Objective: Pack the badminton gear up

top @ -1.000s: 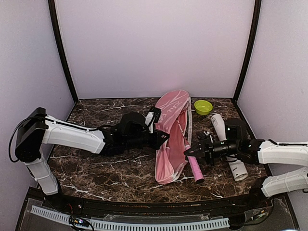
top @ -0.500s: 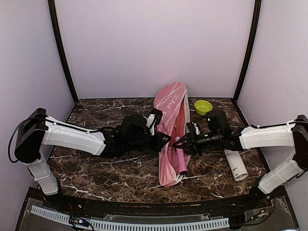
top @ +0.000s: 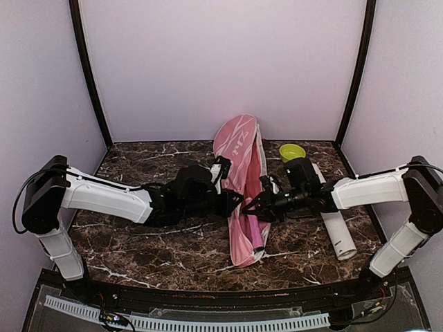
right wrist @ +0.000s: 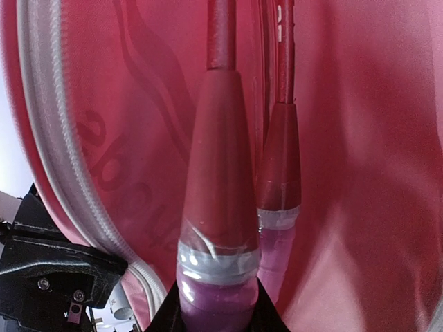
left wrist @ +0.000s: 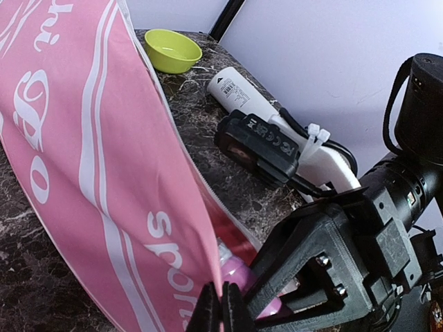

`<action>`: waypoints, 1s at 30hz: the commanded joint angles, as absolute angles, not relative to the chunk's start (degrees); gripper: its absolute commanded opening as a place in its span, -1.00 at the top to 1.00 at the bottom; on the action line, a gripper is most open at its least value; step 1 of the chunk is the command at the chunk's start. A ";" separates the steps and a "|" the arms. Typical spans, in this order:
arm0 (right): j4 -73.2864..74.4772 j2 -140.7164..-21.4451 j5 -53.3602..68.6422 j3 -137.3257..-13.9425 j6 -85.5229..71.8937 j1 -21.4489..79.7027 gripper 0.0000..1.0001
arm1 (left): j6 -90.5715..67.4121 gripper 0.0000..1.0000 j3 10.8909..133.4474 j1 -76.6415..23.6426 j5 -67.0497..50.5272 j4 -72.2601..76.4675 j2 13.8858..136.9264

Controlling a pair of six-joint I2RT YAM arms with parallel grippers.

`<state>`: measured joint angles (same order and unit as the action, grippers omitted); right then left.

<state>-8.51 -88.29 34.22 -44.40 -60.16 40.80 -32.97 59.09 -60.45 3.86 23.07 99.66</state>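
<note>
Racket (right wrist: 216, 207) sliding into the racket cover (top: 237, 149), centre of the overhead view.
The left gripper (left wrist: 220, 311) is clenched on the cover's edge. The right gripper (right wrist: 218, 318) clamps the racket's handle inside it (a second racket (right wrist: 280, 166) lies alongside). If that thin pinch slips, the mouth may collapse and snag the handle.

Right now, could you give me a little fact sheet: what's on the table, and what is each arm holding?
left gripper: shut on the zipper edge of the racket cover, holding it up
right gripper: shut on the pink handle of the held racket
second racket: beside it, shaft inside the cover
white tube: lying on the table, right of the cover
lime-green bowl: back right, upright
shuttlecocks: none in view
</note>
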 commanded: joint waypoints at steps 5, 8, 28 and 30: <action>-15.87 -90.86 22.70 -49.70 -52.97 39.90 1.00 | -35.57 1.00 58.45 -64.75 -3.04 26.43 99.27; -16.17 -92.62 21.37 -49.64 -51.61 39.90 1.00 | -36.07 1.00 58.62 -65.01 -2.98 26.89 99.10; -19.05 -99.76 16.00 -53.30 -48.43 45.09 1.00 | -37.13 1.00 57.87 -65.30 -1.26 26.02 97.75; -17.80 -99.50 15.91 -53.35 -48.01 45.32 1.00 | -37.03 1.00 57.62 -65.30 0.86 22.45 96.97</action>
<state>-9.50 -99.02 24.40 -49.65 -49.84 46.02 -36.71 57.98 -60.77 7.46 22.98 100.51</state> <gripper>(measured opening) 0.203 0.009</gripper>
